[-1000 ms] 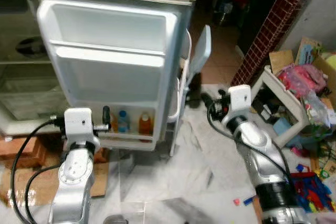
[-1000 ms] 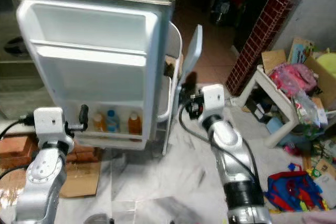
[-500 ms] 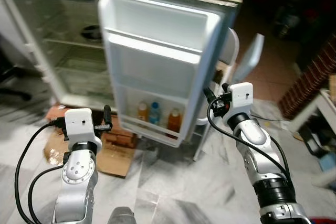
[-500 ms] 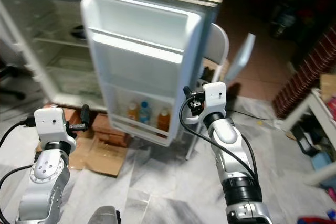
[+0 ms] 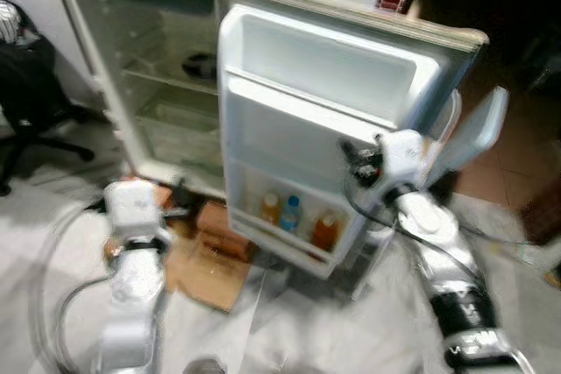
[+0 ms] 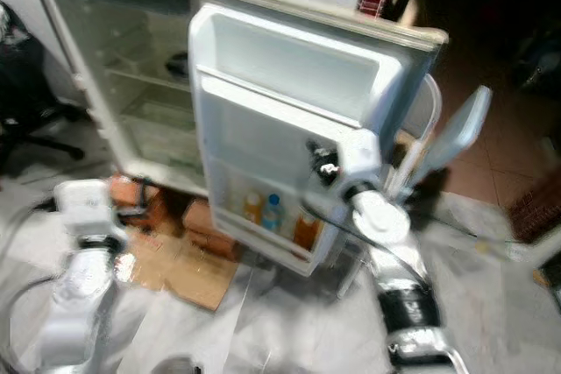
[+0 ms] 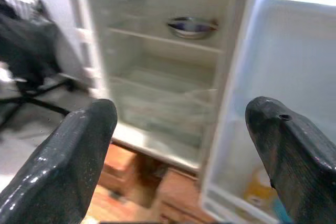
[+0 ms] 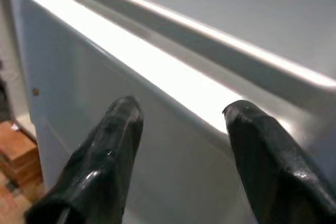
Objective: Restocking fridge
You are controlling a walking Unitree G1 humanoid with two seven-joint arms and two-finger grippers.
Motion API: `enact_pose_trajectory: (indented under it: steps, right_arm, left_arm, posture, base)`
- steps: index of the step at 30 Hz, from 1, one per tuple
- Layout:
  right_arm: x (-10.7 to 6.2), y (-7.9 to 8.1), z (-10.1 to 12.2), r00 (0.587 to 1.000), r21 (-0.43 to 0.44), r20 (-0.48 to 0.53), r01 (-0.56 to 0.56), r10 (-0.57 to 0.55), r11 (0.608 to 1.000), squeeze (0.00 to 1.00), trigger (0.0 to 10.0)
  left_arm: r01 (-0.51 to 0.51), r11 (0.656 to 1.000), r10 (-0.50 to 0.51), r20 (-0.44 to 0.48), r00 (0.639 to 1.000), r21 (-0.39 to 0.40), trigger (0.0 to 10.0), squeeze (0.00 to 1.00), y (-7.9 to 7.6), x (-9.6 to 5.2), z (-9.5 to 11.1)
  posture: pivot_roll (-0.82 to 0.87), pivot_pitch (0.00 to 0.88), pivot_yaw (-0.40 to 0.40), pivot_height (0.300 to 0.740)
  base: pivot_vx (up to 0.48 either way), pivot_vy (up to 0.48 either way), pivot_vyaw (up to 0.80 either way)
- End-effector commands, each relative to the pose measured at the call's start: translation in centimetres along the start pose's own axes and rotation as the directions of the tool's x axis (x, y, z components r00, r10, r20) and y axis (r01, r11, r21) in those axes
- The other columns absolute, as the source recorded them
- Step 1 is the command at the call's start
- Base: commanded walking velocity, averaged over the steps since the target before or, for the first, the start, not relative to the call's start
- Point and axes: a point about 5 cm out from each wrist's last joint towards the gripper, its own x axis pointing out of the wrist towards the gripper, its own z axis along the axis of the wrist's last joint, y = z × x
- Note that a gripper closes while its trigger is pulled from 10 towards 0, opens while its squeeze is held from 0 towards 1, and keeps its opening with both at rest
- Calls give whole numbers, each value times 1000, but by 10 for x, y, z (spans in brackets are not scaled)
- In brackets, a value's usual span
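An open fridge (image 5: 166,85) stands ahead, its door (image 5: 324,120) swung wide with three small bottles (image 5: 298,216) in the bottom rack (likely light, rigid, slippery; grip mid-body). Left hand (image 7: 184,145) and right hand (image 8: 178,140) are both spread, empty.

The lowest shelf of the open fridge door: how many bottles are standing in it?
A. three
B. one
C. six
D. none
A: three bottles stand side by side in the bottom shelf of the fridge door, two orange ones and a blue-capped one between them.
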Motion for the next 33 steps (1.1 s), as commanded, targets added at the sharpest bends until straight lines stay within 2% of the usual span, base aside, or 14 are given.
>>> enact_pose_trajectory:
  steps: [1,6,9,10,15,16,18,19,20,21,22,24,31,33]
  right_arm:
    - [2,-2,-4,998,20,-42,-48,48,999,0,10000]
    - [-12,16,-11,935,51,-70,-346,349,937,0,10000]
    - [-53,28,-38,688,101,-231,-687,689,720,0,10000]
    - [-53,28,-38,688,101,-231,-687,689,720,0,10000]
    - [-78,11,-60,500,182,-424,-770,755,612,0,10000]
    - [-78,11,-60,500,182,-424,-770,755,612,0,10000]
    - [-60,-20,-68,596,21,-576,-673,560,739,0,10000]
    - [-47,-34,-68,673,-89,-604,-589,426,803,259,10000]
    - [-41,-39,-65,710,-133,-599,-543,369,829,1000,10000]
    - [-41,-39,-65,710,-133,-599,-543,369,829,1000,10000]
    - [-24,-57,-54,802,-215,-564,-370,195,904,1000,10000]
    - [-12,-69,-41,847,-279,-523,-279,98,919,1000,10000]
    - [11,-87,-11,910,-430,-407,-118,-75,895,1000,10000]
    - [23,-96,10,943,-462,-246,91,-225,882,1000,10000]
  left_arm:
    - [-19,1000,19,2,1000,8,10000,0,6,0,1]
    - [-12,1000,12,1,1000,3,10000,0,4,-1,0]
    - [1,1000,-1,2,1000,1,10000,0,2,-2,0]
    - [1,1000,-1,2,1000,1,10000,0,2,-2,0]
    - [7,1000,-7,3,1000,0,10000,0,2,-1,1]
    - [7,1000,-7,3,1000,0,10000,0,2,-1,1]
    - [7,1000,-7,-1,1000,4,10000,0,2,-2,1]
    - [4,1000,-4,-4,1000,9,10000,0,3,-2,0]
    - [1,1000,-1,-7,1000,12,10000,0,4,-2,0]
    - [1,1000,-1,-7,1000,12,10000,0,4,-2,0]
    - [-13,1000,13,-22,1000,19,10000,0,6,-3,-2]
    - [-26,999,27,-37,999,22,10000,0,9,-3,-4]
    - [-44,999,45,-45,998,28,10000,0,16,-6,-5]
    - [-57,998,58,-53,997,28,10000,0,17,-7,-6]
  posture:
    - [81,0,-77,740]
    - [83,0,-80,740]
    - [83,0,-82,740]
    - [83,0,-82,740]
    - [91,0,-82,740]
    - [91,0,-82,740]
    - [94,0,-80,740]
    - [96,0,-80,740]
    - [97,0,-80,740]
    - [97,0,-80,740]
    - [102,0,-78,740]
    - [109,0,-78,740]
    - [123,0,-82,740]
    - [123,0,-83,740]
  base:
    - [0,0,0]
    - [0,0,0]
    - [0,0,0]
    - [0,0,0]
    - [0,0,0]
    - [0,0,0]
    - [0,0,0]
    - [0,0,0]
    - [0,0,0]
    - [0,0,0]
    - [0,0,0]
    - [0,0,0]
    - [0,0,0]
    - [0,0,0]
